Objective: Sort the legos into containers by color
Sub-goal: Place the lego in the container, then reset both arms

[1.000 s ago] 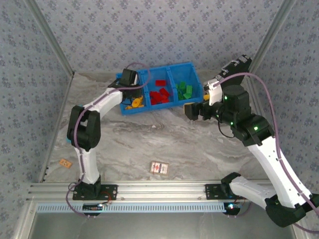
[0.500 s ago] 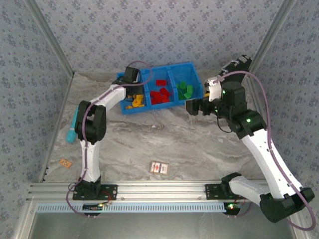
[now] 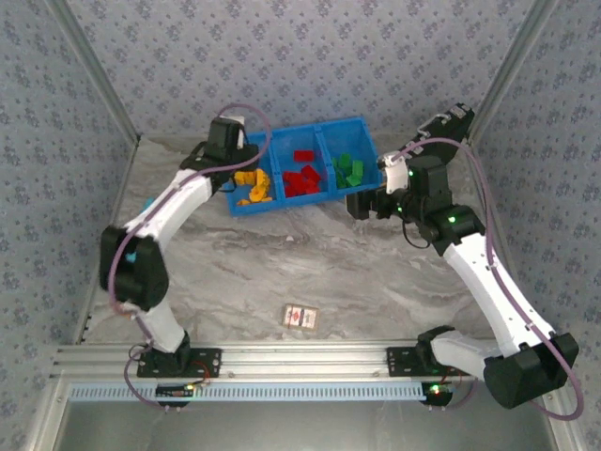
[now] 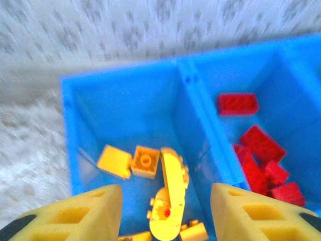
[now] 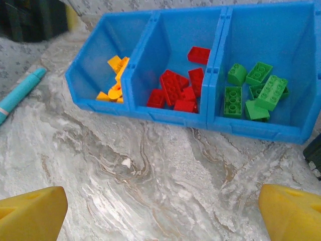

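My left claw hangs spread over yellow bricks in the blue tray. My right claw gapes empty; red bricks and green bricks fill neighbouring compartments.

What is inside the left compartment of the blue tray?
Yellow-orange bricks lie in that compartment of the blue tray. The fingers of the left pincer cover part of it, so the full count is hidden.

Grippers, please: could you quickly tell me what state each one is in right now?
Left gripper: open, holding nothing.
Right gripper: open, holding nothing.
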`<state>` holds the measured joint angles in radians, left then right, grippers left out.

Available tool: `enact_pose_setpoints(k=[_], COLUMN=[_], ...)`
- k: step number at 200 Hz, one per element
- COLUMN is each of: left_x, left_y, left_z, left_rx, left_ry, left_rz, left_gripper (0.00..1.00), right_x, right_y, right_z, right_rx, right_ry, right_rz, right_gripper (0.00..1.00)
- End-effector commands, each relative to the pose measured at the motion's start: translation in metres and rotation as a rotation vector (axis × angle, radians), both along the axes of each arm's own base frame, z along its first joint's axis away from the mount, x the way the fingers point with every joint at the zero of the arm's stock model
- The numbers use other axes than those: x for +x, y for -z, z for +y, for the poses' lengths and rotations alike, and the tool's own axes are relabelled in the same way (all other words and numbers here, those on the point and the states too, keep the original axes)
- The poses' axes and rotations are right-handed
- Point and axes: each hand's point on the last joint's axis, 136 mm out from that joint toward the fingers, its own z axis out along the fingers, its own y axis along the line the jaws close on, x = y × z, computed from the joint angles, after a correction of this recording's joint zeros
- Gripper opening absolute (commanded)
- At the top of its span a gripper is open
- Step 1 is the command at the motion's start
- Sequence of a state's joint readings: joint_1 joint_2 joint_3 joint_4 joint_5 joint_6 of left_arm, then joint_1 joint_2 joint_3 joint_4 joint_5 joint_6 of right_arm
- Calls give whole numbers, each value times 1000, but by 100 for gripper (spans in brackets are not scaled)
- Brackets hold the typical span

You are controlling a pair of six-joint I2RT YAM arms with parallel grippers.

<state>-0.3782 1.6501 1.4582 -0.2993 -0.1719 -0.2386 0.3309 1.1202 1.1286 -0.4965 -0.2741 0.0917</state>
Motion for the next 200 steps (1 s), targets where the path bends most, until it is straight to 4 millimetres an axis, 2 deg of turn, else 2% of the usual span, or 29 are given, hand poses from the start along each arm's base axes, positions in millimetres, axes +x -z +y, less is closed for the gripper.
enact_pose_setpoints(k=[1, 16, 33, 36, 39, 43, 66, 89, 132, 151, 168, 200], left_x=[-29, -55, -83, -87, -91, -96, -117, -123, -117, -113, -107, -93], left_y=[-31, -36, -32, -31, -29, -27, -11, 22, 98, 118, 128, 145], left_z=[23, 39, 67, 72, 76, 84, 113, 132, 164, 174, 185, 188], left_rx=[73, 115, 173, 180, 190, 199, 197, 222, 220, 197, 145, 110], left_ry=[-17, -24, -85, -96, -107, -126, -202, -239, -253, -274, -306, -311], left_rz=[-102, -150, -198, -209, -217, -227, -273, -320, -238, -280, -297, -269], left_gripper=[55, 63, 74, 81, 96, 100, 100, 100, 100, 100, 100, 100], right_x=[3, 4, 4, 4, 4, 4, 5, 8, 4, 0, -3, -12], right_y=[-3, -1, 1, 2, 2, 2, 4, 14, 24, 24, 20, 18], right_z=[-7, -11, -16, -16, -17, -18, -18, -22, -33, -38, -43, -56], right_rx=[-30, -57, -83, -85, -89, -92, -95, -130, -139, -126, -116, -133], right_ry=[8, 23, 34, 33, 35, 38, 40, 54, 109, 140, 165, 212], right_rz=[-37, -37, -35, -34, -32, -31, -20, -11, -3, -3, -11, -16], right_gripper=[100, 100, 100, 100, 100, 100, 100, 100, 100, 100, 100, 100])
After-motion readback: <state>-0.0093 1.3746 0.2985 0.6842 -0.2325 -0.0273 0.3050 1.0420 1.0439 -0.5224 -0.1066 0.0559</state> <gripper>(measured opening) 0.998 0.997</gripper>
